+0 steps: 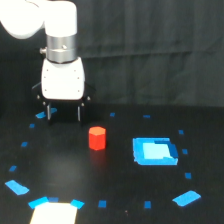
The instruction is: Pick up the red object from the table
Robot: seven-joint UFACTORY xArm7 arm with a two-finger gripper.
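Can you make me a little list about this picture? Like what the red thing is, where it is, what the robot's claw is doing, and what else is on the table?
red object: small stubby block, standing upright on the table
where: near the middle, apart from everything else
gripper: open, fingers pointing down, holding nothing
gripper versus red object: behind it and toward the exterior view's left, not touching
blue square patch: to the exterior view's right of the red object
pale rectangle: at the bottom edge
picked up yet: no
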